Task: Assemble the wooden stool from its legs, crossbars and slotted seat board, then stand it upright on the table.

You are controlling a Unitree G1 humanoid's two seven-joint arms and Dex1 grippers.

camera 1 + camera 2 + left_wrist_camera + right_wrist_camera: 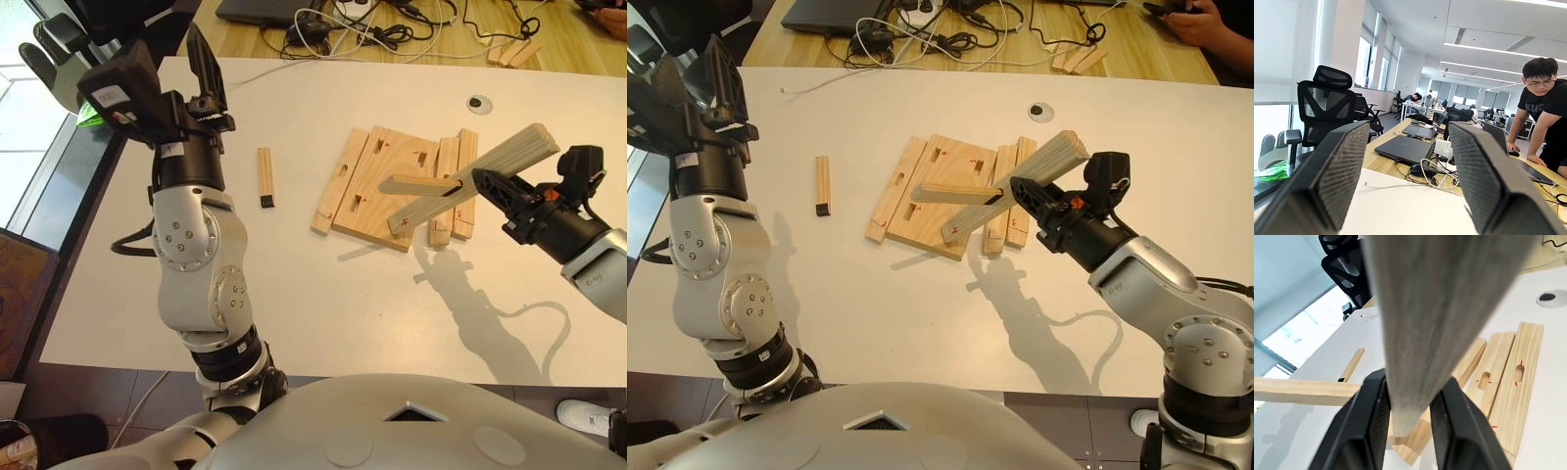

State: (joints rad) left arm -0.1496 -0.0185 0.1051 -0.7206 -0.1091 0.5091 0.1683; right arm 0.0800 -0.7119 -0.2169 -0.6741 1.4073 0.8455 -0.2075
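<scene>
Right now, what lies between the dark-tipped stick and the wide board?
A slotted slat alongside the wide board; table from stick to slat is bare, per the left eye view.

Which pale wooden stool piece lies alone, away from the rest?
The short wooden bar with a dark end, toward the robot's left; all others cluster together.

Laptop (1403, 148), tangled cables (392, 34), black office chair (1332, 105), round grommet (477, 102)
</scene>
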